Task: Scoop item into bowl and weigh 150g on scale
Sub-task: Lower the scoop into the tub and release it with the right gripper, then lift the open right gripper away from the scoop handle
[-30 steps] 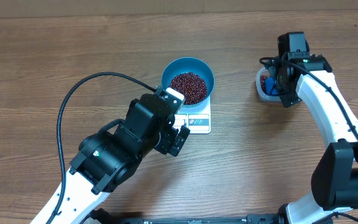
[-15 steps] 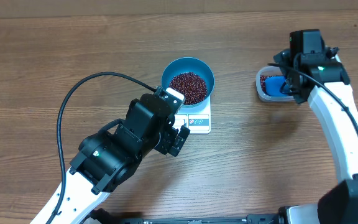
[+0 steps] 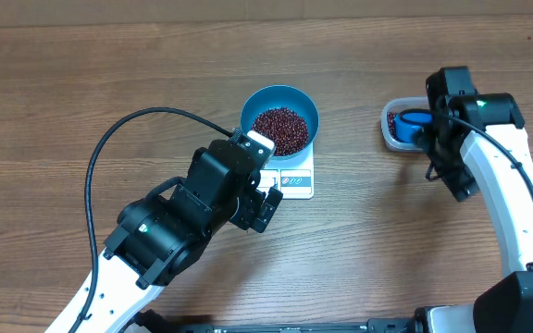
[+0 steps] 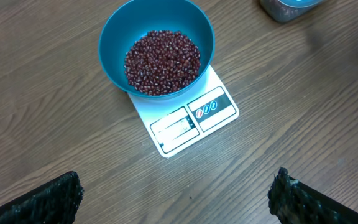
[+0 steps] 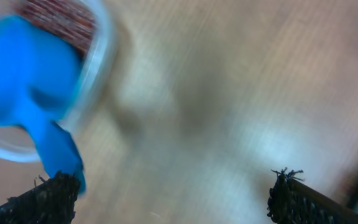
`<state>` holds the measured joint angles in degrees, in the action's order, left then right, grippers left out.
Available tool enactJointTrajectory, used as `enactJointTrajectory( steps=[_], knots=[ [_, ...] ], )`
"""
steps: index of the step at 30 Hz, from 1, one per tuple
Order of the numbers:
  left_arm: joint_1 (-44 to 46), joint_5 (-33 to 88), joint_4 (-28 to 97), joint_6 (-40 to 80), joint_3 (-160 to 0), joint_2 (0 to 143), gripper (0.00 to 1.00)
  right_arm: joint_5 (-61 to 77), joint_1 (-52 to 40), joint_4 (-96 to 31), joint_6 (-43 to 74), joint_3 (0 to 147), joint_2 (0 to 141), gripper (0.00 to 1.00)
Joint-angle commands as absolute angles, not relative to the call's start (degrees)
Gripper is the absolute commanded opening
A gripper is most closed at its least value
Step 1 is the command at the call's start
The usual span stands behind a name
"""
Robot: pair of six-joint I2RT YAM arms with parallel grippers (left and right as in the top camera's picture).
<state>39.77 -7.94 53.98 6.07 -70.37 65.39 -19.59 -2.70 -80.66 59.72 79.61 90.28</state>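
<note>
Scooping looks finished; the weighing check is in hand. The small dark red-brown beans heap in the round bright-blue bowl on the flat white square scale, whose display I can't read, so the next move depends on reaching 150 grams. The left gripper hovers near the scale, jaws wide, empty. The right gripper, equally wide and empty, hangs beside the clear plastic tub holding the blue scoop.
</note>
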Motion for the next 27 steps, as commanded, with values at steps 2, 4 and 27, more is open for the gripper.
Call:
enactJointTrajectory(
  steps=[2, 4, 27],
  knots=[
    [39.7, -7.2, 53.7, 6.9, -69.7, 65.6, 1.0, -18.8, -2.5, -85.2, 59.5, 80.6, 89.6, 1.0],
    [39.7, -7.2, 53.7, 6.9, -69.7, 65.6, 1.0, -18.8, -2.5, -86.3, 59.5, 80.6, 89.6, 1.0],
    [39.7, -7.2, 53.7, 6.9, -69.7, 65.6, 1.0, -18.3, -2.5, -82.9, 36.3, 80.7, 89.6, 1.0]
  ],
)
